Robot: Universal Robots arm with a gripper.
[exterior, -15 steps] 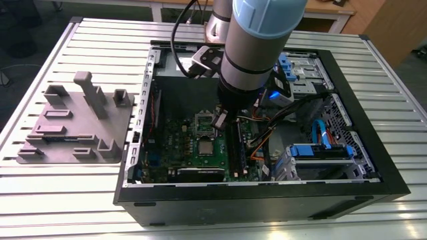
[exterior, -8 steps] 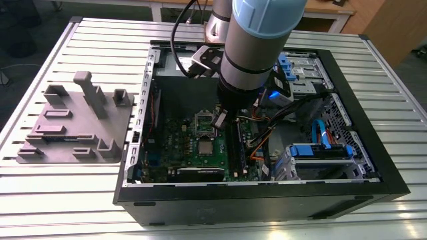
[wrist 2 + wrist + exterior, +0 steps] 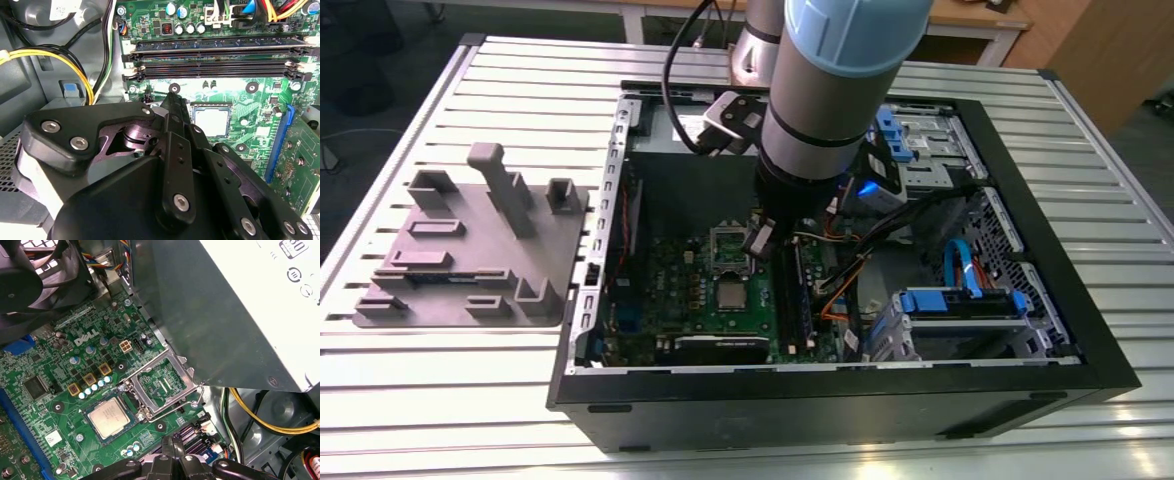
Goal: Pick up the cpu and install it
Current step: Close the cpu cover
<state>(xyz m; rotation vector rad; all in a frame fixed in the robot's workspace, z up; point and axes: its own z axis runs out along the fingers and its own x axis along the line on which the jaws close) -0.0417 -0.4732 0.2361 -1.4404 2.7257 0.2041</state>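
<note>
Silvery-grey cpu (image 3: 110, 419), green motherboard (image 3: 55, 360), black case (image 3: 854, 405) — pale ribbed table (image 3: 454, 400)

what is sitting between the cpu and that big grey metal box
In the first wrist view, the socket's metal frame, swung open off the cpu, and its wire lever sit between it and the grey metal box.

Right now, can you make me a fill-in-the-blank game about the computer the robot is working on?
The cpu lies on the green ____.
The metal load plate beside it is swung ____.
The grey fixture tray sits on the exterior view's ____ of the computer case.
Missing words: motherboard, open, left.
</note>
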